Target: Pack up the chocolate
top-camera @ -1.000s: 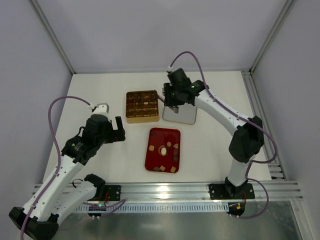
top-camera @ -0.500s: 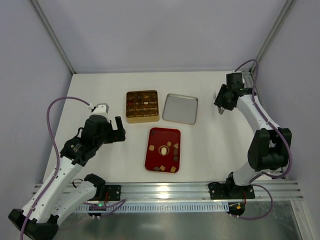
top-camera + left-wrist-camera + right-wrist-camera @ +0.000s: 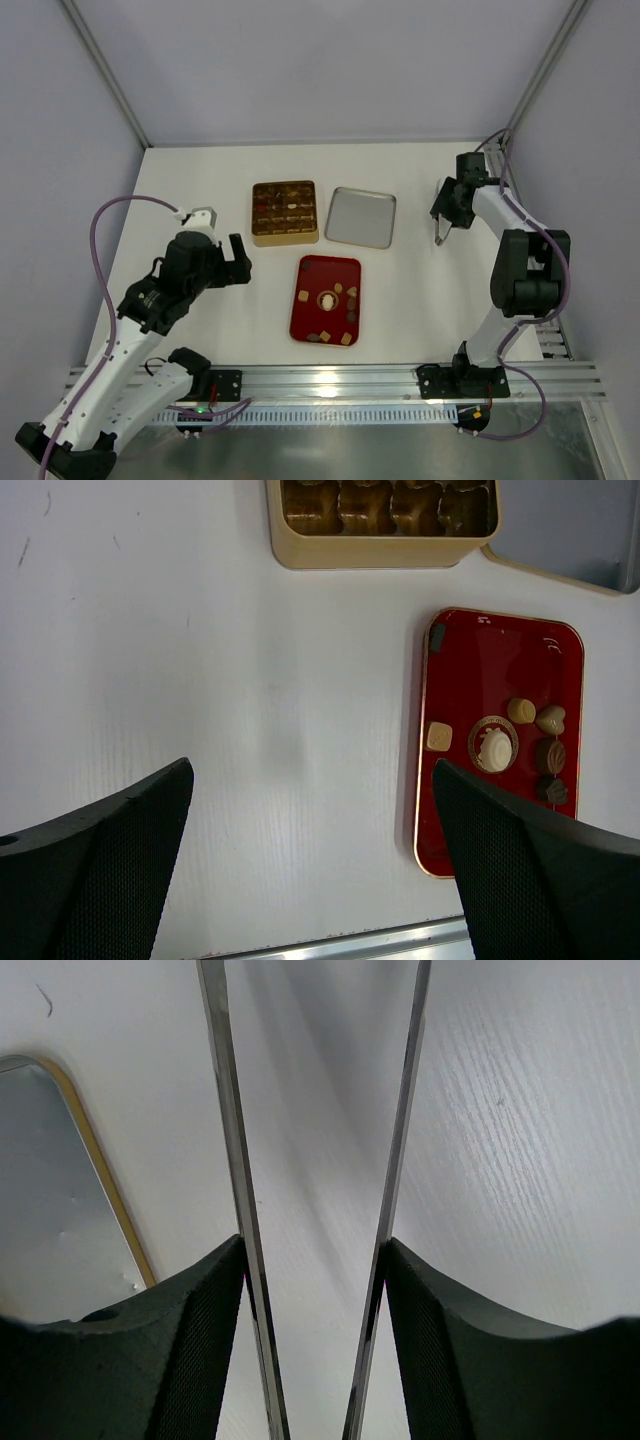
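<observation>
white table (image 3: 190,190), pale grey walls around it. left gripper (image 3: 238,262) is spread wide, with nothing between the pads (image 3: 120,850) and only bare table under the gap. the chocolate (image 3: 494,750) lies loose in the red tray (image 3: 500,660), to the right of the left gripper and well apart from it. more pieces sit in the gold box (image 3: 285,238), further ahead. right gripper (image 3: 444,221) is far from the tray; it holds metal tongs, whose thin blades (image 3: 233,1160) are parted and pinch nothing. silver lid (image 3: 50,1190) lies just to its left, not touching.
</observation>
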